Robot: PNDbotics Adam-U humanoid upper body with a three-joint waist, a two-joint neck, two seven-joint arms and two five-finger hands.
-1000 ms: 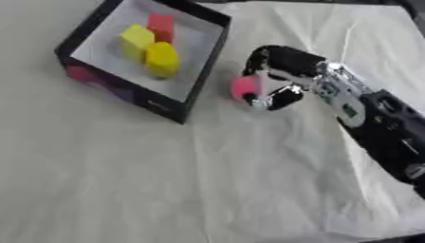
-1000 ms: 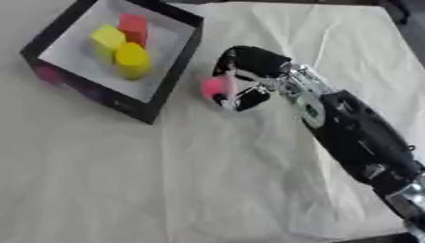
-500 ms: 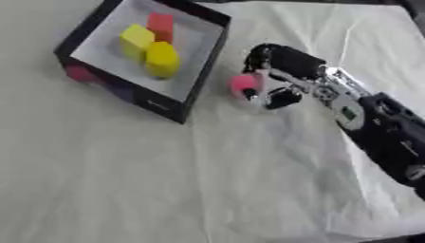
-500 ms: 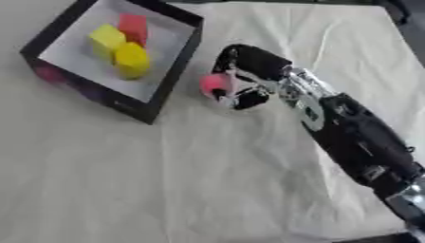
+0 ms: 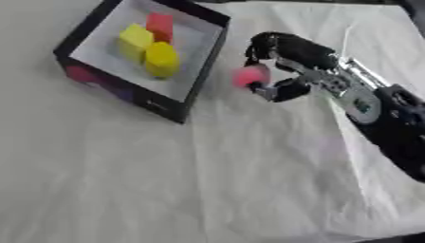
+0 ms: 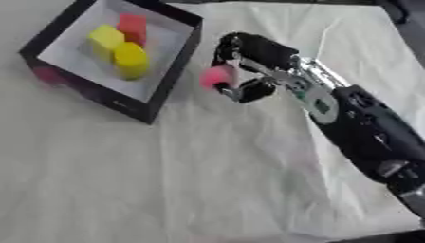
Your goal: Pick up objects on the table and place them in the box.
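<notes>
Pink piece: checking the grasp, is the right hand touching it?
Touching. Left eye view shows the right hand curled round the pink piece, no gap.

A small pink object (image 5: 249, 76), rounded and blurred in outline, sits pinched between the curled fingers and thumb of the robot's right hand (image 5: 286, 64), at the hand's left edge. Just to the left of the hand stands an open black box (image 5: 179, 97) with a white floor, tilted askew. Inside it, farther left of the hand, lie a red block (image 5: 160, 26), a yellow block (image 5: 134, 40) and a rounder yellow piece (image 5: 162, 59), clustered together and touching.
</notes>
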